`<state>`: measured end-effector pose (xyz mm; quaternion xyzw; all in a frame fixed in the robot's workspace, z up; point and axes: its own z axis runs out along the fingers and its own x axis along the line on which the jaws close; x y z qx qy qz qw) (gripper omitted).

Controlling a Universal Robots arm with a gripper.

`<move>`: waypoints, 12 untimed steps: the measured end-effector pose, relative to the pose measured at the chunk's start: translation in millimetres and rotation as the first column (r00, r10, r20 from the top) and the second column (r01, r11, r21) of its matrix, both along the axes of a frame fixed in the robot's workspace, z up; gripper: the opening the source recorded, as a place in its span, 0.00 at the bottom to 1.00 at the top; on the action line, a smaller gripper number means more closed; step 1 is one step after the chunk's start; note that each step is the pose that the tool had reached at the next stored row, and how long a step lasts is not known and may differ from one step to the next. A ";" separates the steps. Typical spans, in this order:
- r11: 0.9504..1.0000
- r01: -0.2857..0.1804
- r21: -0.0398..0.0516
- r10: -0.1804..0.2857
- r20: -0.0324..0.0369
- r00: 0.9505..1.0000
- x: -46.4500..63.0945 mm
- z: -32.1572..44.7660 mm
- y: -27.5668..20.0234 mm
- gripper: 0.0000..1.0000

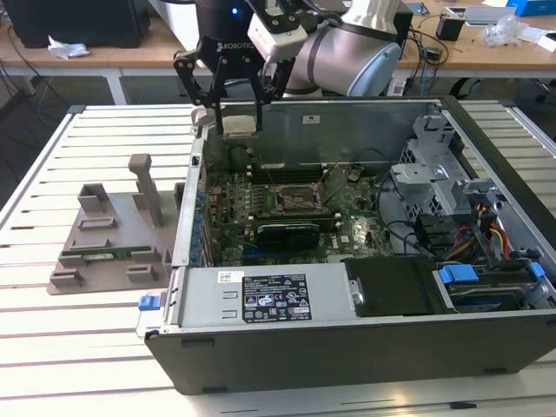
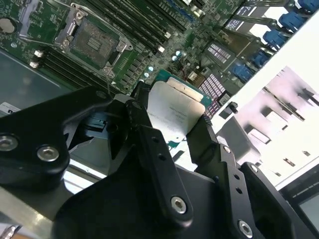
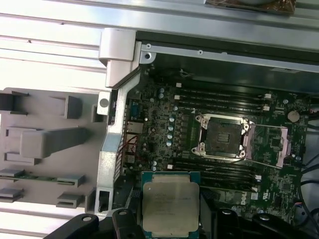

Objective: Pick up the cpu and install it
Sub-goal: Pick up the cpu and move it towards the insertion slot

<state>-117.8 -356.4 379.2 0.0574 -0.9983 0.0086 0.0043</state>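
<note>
Your black gripper (image 1: 241, 129) is clamped on the cpu (image 3: 171, 206), a flat square chip with a shiny silver metal top and a thin green rim, with a finger on each of two opposite sides. You hold it in the air over the open grey computer case (image 1: 347, 339), near the wall on the exterior view's left. Below, on the green motherboard (image 3: 164, 124), the square metal-framed socket (image 3: 223, 137) stands open, well apart from the chip. The case sits on the white slatted worktop (image 1: 52, 347).

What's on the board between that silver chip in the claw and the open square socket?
In the first wrist view, a bank of long dark memory slots lies between the cpu and the open socket.
</note>
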 end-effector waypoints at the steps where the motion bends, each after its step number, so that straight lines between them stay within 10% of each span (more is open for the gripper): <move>1: 1.000 0.000 0.000 0.000 0.000 1.000 1.5 -0.1 0.1 0.55; 12: 1.000 0.000 0.000 0.000 -0.003 1.000 17.9 -4.1 2.8 0.55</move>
